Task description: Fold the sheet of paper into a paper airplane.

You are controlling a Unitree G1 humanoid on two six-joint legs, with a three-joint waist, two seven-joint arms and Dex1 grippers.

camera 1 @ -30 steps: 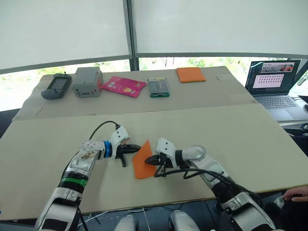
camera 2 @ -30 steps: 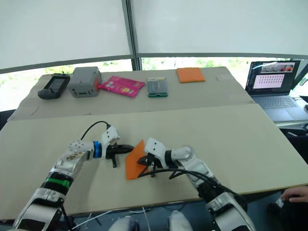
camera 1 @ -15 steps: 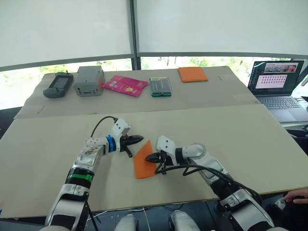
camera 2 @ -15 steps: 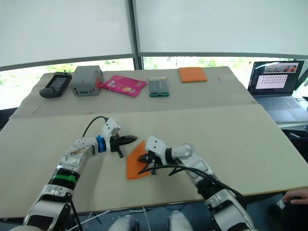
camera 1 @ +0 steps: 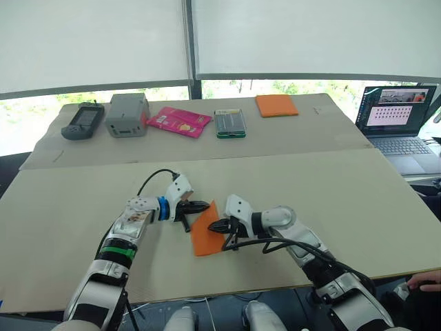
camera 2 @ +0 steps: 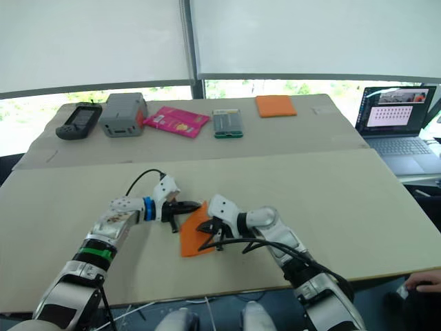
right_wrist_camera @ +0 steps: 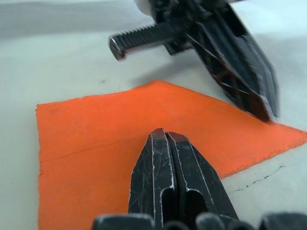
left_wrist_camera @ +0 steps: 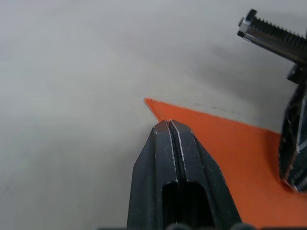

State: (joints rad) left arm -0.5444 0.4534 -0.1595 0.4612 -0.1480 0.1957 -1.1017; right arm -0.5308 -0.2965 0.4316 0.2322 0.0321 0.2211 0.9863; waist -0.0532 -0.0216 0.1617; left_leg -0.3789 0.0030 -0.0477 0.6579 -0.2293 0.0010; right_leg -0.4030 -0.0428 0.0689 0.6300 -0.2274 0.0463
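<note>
The sheet of paper (camera 1: 204, 236) lies flat on the near table, bright orange and folded to a pointed upper corner, with a faint crease line across it (right_wrist_camera: 91, 143). My left gripper (camera 1: 205, 205) is shut with nothing between its fingers, and its tip rests at that pointed corner (left_wrist_camera: 154, 103). From the other side, my right gripper (camera 1: 213, 225) is also shut, its tip lying on the middle of the paper (right_wrist_camera: 164, 134). The two gripper tips sit close together over the sheet.
The far table holds a black handheld device (camera 1: 83, 121), a grey box (camera 1: 127, 115), a pink packet (camera 1: 178, 122), a green-edged case (camera 1: 228, 123) and a smooth orange rectangle (camera 1: 276, 105). A laptop (camera 1: 400, 124) stands at the right. A person's hand (camera 1: 424, 279) is at the lower right.
My left gripper has moved from the paper's left side up to its pointed upper corner. The right gripper has stayed on the paper.
</note>
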